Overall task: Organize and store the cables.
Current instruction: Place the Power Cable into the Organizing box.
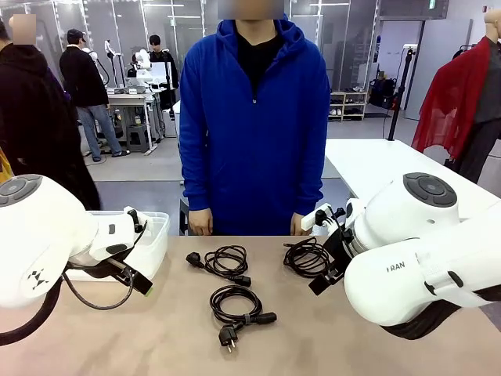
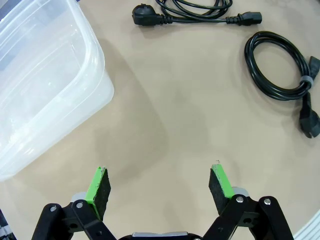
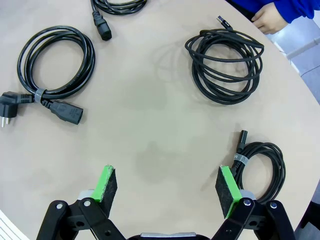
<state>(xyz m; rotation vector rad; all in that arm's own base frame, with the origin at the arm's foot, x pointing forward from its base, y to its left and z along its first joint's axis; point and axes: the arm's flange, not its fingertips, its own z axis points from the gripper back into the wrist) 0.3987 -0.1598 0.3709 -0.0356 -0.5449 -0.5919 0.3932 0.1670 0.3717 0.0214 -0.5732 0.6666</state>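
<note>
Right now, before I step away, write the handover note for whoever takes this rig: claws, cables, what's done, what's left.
Left claw: open, empty, hovering over bare table beside the clear bin.
Right claw: open, empty, above the table, with the small banded coil close beside one finger.
Cables: four coils lie loose on the table: the far power cord, the banded power cord, the loose thin coil and the small banded coil.
Done: nothing stored; the bin looks empty.
Left: all four coils, presumably into the bin.
</note>
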